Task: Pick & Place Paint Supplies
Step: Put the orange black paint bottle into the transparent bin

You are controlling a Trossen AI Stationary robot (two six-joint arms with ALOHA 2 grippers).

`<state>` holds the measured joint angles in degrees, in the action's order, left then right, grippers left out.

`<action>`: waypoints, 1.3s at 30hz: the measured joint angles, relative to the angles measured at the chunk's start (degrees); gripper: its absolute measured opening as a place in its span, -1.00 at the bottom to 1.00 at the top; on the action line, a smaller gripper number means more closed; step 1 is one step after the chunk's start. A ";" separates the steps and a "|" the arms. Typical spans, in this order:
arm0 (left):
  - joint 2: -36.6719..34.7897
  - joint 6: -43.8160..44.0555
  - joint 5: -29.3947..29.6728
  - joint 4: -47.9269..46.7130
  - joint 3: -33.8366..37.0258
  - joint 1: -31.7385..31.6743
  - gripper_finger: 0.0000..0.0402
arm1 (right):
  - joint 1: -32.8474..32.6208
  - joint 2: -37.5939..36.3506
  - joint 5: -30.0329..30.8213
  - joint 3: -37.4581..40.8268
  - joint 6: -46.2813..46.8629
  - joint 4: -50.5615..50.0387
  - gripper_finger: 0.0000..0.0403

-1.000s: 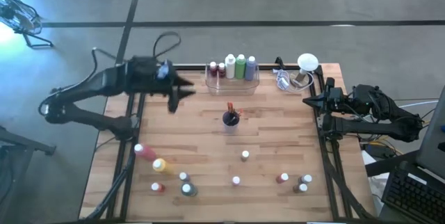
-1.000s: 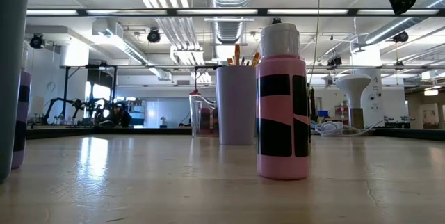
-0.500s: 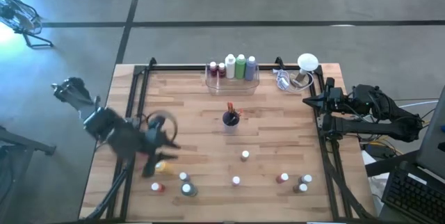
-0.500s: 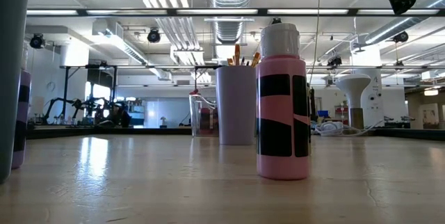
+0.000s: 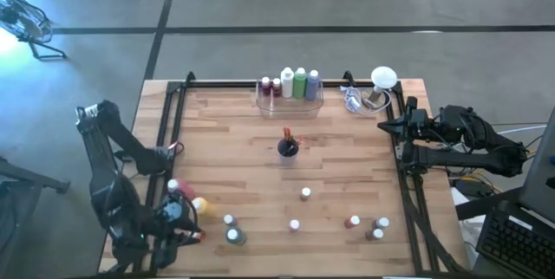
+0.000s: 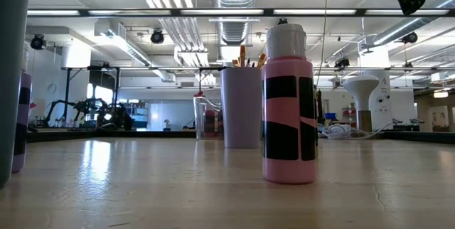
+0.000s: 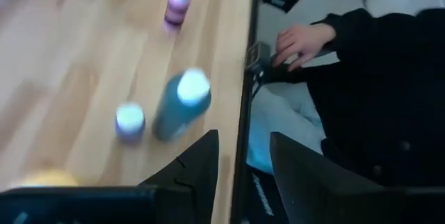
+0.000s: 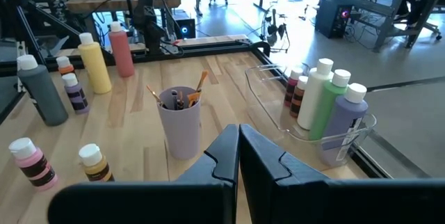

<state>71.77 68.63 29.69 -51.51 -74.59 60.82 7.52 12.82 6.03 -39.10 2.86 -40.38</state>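
Left tool [image 5: 173, 227] is moving well above the near-left corner of the wooden counter [image 5: 347, 158], its arm folded along the counter's left edge. In the left wrist view its two dark fingers [image 7: 198, 172] stand apart with a gap between them and pinch nothing; they hang over the counter's edge, with a dark teal bottle [image 7: 182, 104] and a small purple bottle [image 7: 129, 121] just beyond on the wood. A person's hand [image 7: 300, 42] and dark sleeve show past the counter edge in that view.

Right tool [image 8: 238, 156] is pressed together, holding nothing, parked at the right side of the counter; its arm [image 5: 434, 132] rests on the right rail.

Paint supplies: a clear bin [image 5: 290, 97] at the far middle edge holds tall white, green and purple bottles [image 5: 299, 83] plus two small dark red ones. A lavender cup [image 5: 287, 148] with brushes stands mid-counter. A tall red bottle [image 5: 179, 189] and a yellow bottle [image 5: 199, 204] lie near the left tool. Small bottles are scattered along the near side: one white-capped [image 5: 305, 194], another [image 5: 295, 225], a red one [image 5: 352, 222], a pair at near right [image 5: 378, 228], and two near left [image 5: 231, 230]. In the low view a pink bottle [image 6: 288, 108] with black label and white cap stands upright close to the camera.
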 joint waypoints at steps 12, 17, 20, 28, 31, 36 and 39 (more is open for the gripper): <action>5.60 35.70 -10.74 -10.47 0.00 1.89 -0.33 | 0.01 -0.02 -0.01 0.01 0.03 0.00 -0.96; 7.43 41.67 -11.71 -11.49 0.00 1.89 -0.32 | -0.01 -0.01 -0.01 -0.01 0.01 0.00 -0.96; 8.33 45.50 -12.39 -13.89 0.00 1.87 -0.29 | 0.01 0.00 0.01 -0.01 0.06 -0.02 -0.96; 10.46 54.68 -17.75 -23.25 0.02 1.78 0.05 | 0.01 0.00 0.00 0.01 0.02 -0.01 -0.96; 11.38 54.69 -17.77 -21.80 0.06 1.56 0.21 | 0.01 0.00 -0.01 -0.01 -0.01 0.00 -0.96; 13.17 54.36 -17.68 -21.52 0.07 1.47 0.32 | 0.00 0.00 0.01 0.00 0.01 -0.01 -0.96; 14.97 54.24 -17.67 -21.51 0.15 0.98 0.32 | 0.00 -0.01 0.00 0.00 0.03 0.00 -0.96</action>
<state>86.73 122.87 12.03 -73.02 -74.43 61.81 7.52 12.81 6.04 -39.10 2.90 -40.38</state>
